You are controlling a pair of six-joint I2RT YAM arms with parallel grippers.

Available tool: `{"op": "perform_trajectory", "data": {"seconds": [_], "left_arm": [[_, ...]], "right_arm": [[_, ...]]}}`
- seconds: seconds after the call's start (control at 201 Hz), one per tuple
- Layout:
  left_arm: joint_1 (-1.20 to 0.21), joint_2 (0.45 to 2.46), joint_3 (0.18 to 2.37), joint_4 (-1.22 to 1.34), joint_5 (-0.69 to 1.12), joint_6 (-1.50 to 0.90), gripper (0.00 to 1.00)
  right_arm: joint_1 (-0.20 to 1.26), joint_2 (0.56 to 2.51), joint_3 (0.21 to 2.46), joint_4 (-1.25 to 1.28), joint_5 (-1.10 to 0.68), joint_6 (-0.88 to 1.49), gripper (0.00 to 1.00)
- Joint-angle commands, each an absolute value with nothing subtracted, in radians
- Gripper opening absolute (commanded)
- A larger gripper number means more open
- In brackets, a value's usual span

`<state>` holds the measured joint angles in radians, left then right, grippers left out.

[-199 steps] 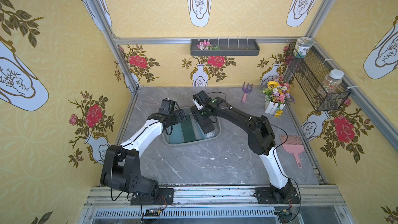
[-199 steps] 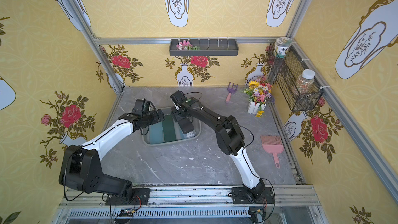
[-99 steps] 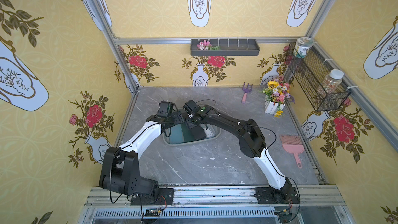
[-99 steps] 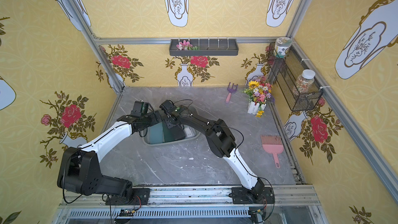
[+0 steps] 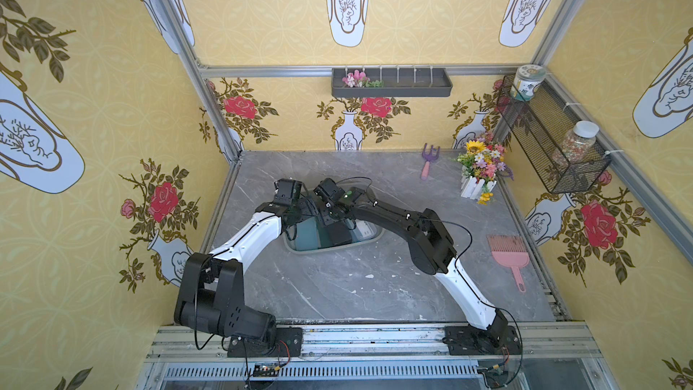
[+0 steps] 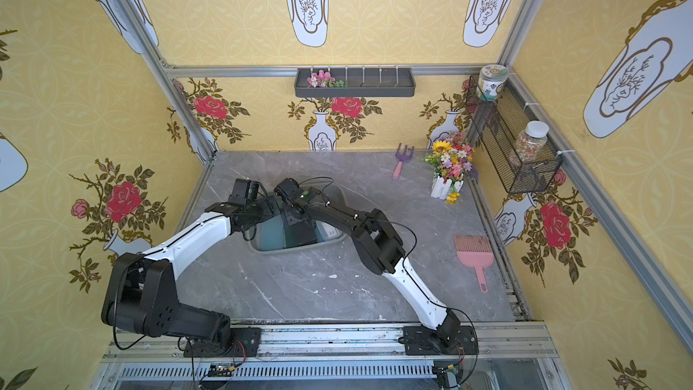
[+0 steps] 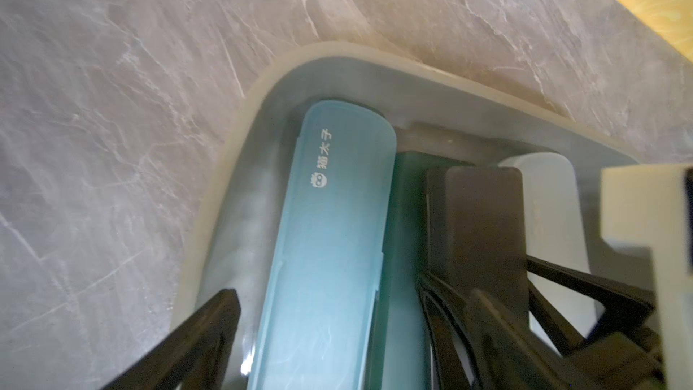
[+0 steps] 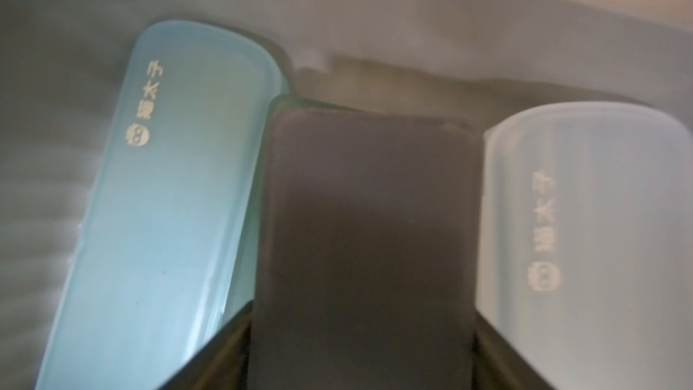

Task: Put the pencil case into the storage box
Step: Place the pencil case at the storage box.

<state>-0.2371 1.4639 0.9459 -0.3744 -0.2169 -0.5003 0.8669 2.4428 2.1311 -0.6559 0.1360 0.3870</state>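
The grey-green storage box point(image 5: 330, 251) point(image 6: 296, 249) point(image 7: 262, 80) sits mid-table under both wrists. Four pencil cases show side by side inside it. A light blue pencil case point(image 7: 337, 238) point(image 8: 176, 200) lies between the fingers of my open left gripper point(image 7: 333, 294), untouched. A black pencil case point(image 8: 367, 238) point(image 7: 483, 226) point(image 5: 337, 234) rests in the box between the spread fingers of my right gripper point(image 8: 362, 324). Another pencil case point(image 8: 585, 219) point(image 7: 547, 196), a pale one, lies beyond the black one. A dark teal pencil case shows between blue and black.
At the back right lie a purple hand fork point(image 5: 427, 163) and a flower pot point(image 5: 480, 174). A pink dustpan brush point(image 5: 510, 253) is near the right edge. A black mesh basket point(image 5: 547, 144) with jars and a dark shelf tray point(image 5: 392, 84) hang on the walls.
My right gripper has carried the black pencil case leftward and down into the box, and its fingers have spread apart. The left arm has hardly moved.
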Motion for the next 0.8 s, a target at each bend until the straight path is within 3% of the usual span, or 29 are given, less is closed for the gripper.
{"op": "perform_trajectory", "data": {"seconds": [0.0, 0.568, 0.797], "left_arm": [[-0.239, 1.462, 0.938, -0.362, -0.214, -0.502, 1.00], [-0.238, 1.357, 0.936, -0.360, -0.263, -0.493, 1.00], [-0.236, 1.314, 0.949, -0.411, -0.337, -0.494, 1.00]], "right_arm": [[0.873, 2.427, 2.123, -0.602, 0.140, 0.386, 0.97], [0.837, 2.268, 2.010, -0.519, 0.107, 0.332, 0.97], [0.772, 2.137, 1.856, -0.497, 0.110, 0.298, 0.97]]}}
